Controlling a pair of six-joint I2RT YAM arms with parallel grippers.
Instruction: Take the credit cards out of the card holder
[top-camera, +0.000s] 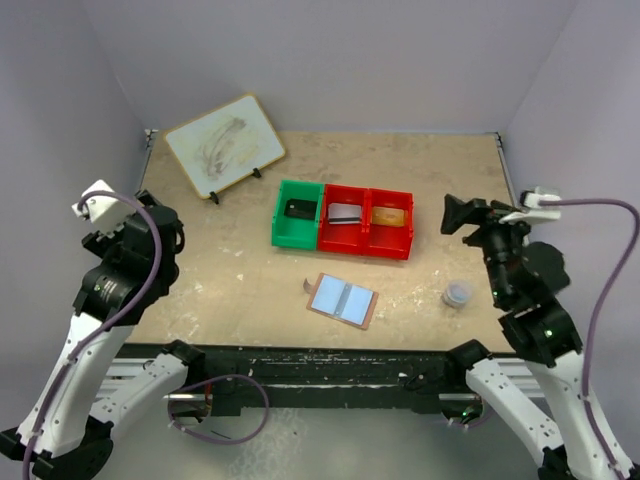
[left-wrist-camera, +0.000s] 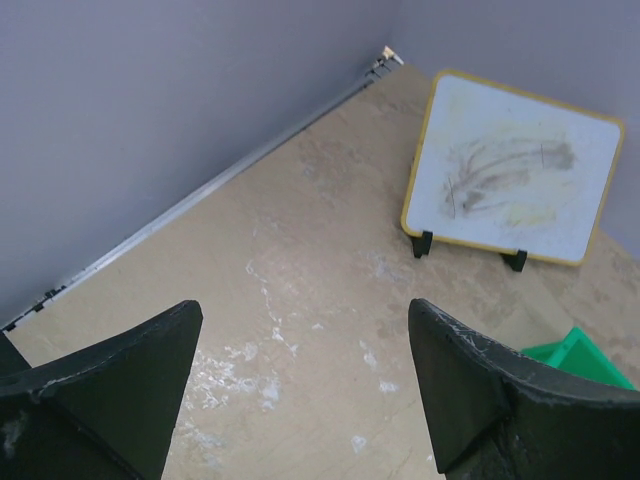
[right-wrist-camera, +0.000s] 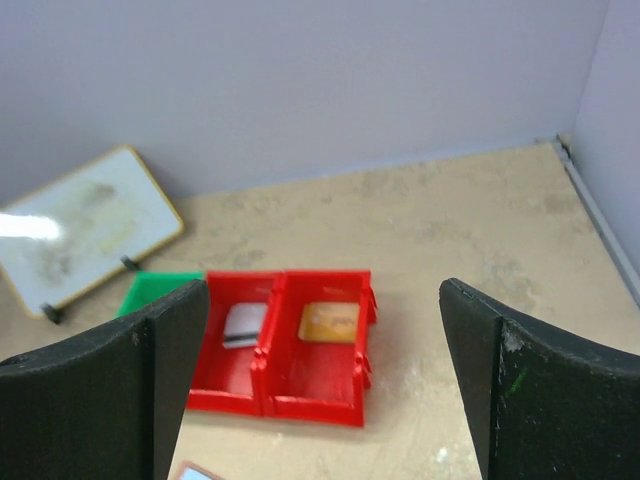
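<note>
Now, step: likely the last; cards (top-camera: 345, 212) lie in the bins (top-camera: 365, 246).
Holder (top-camera: 341, 299): open flat, just before the bins.
Left gripper (left-wrist-camera: 302, 320), right gripper (right-wrist-camera: 322, 300): spread wide, empty.
Next: check Holder pockets.

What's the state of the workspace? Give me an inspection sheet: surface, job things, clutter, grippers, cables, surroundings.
Surface: beige table, scuffed white.
Job's things: card holder lying open, flat; cards lie one per bin in the green bin and two red bins.
Clutter: smudged whiteboard on feet; small round container.
Grippers: left gripper open, empty; right gripper open, empty.
Cables: purple cables along both arms.
Surroundings: pale walls on three sides.
</note>
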